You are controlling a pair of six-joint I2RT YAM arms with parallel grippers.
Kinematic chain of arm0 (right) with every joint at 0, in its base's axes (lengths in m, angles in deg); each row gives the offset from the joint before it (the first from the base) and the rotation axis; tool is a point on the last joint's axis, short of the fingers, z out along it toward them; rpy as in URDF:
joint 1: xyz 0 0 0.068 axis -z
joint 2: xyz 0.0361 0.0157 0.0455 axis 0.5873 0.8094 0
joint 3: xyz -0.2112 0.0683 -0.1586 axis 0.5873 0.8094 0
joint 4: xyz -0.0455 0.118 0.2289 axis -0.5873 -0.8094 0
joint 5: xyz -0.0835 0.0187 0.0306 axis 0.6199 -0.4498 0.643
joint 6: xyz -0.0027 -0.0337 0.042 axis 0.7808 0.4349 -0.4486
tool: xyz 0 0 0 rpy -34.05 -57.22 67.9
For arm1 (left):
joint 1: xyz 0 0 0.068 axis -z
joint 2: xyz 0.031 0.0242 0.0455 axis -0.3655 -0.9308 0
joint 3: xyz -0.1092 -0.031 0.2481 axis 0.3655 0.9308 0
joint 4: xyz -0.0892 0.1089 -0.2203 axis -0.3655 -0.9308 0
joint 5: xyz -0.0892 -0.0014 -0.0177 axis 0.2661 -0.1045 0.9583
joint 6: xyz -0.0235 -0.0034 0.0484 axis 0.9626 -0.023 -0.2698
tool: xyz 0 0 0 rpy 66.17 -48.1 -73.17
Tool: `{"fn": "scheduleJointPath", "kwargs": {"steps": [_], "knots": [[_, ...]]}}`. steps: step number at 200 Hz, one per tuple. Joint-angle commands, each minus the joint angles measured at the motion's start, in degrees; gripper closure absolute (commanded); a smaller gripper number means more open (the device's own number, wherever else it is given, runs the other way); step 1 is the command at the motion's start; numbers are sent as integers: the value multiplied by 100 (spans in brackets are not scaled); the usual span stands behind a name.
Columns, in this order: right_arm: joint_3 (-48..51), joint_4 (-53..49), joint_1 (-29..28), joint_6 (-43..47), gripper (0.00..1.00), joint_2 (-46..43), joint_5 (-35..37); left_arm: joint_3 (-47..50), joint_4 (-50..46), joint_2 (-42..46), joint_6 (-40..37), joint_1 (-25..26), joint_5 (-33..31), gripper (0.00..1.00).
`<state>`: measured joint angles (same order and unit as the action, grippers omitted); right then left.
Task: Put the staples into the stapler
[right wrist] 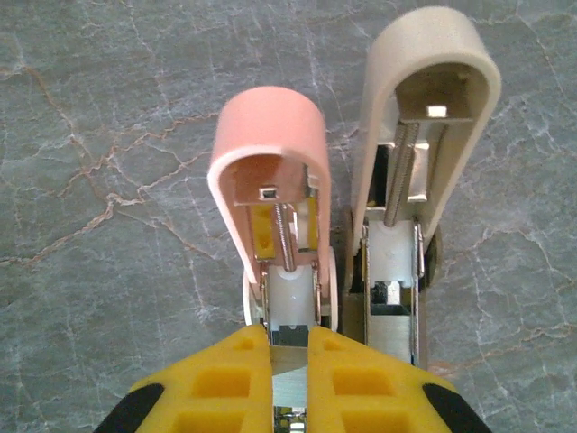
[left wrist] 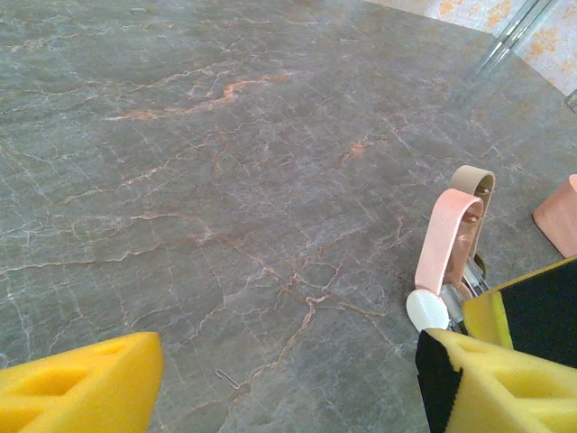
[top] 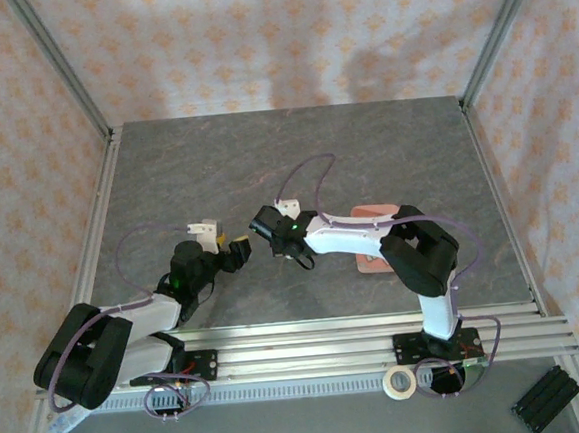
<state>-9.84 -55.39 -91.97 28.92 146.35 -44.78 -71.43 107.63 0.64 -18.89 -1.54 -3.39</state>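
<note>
With the right gripper [right wrist: 289,341] pinched narrow on dull-grey metal staples [right wrist: 289,381], feed them straight ahead into the open pink plastic stapler [right wrist: 268,135].

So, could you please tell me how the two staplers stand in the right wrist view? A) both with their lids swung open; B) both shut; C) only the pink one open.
A: the pink stapler and the beige stapler both have their lids raised, with springs and magazines exposed.

Matt veined stone-look table [left wrist: 225,135], smooth pink plastic stapler [right wrist: 269,126], shiny metal spring [right wrist: 285,236]
</note>
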Motion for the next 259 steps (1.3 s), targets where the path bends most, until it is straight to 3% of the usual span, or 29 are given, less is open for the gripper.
{"fn": "scheduleJointPath", "kwargs": {"steps": [1,259], "knots": [[120,276,-65,321,87,-312,329,-114,-74,81,-176,56,-15,25],[362,205,-103,141,88,-150,216,-148,-223,195,-149,67,-24,26]]}}
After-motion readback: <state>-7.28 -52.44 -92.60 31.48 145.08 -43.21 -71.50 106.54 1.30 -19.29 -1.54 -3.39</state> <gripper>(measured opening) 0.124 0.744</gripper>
